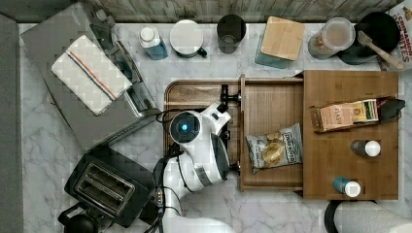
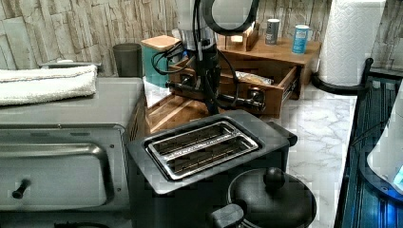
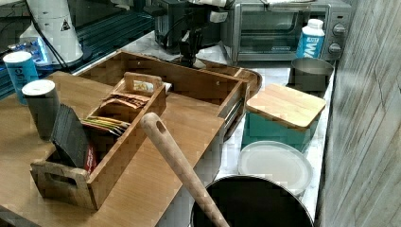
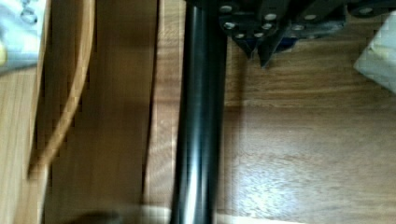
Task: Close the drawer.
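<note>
The drawer [image 1: 272, 104] stands pulled out of the bamboo-coloured box [image 1: 350, 165] toward the top view's left, with a chip bag [image 1: 274, 151] lying inside it. Its front panel [image 2: 268, 100] carries a long black handle bar [image 4: 200, 121] on small black knobs [image 1: 225, 92]. My gripper [image 4: 259, 57] hangs just outside that front panel, beside the bar and over the darker serving tray [image 1: 192, 91]. Its fingers are shut, with nothing between them. In the left view the gripper [image 2: 211, 102] reaches down in front of the bar. The right view shows the open drawer [image 3: 189, 82] from behind.
A toaster oven [image 1: 73, 97] with a folded towel and a black toaster [image 1: 104, 187] stand at the top view's left. A tea-bag caddy [image 1: 350, 114] and two shakers sit on the box top. Cups, a lidded teal container [image 1: 282, 41] and a pan line the back wall.
</note>
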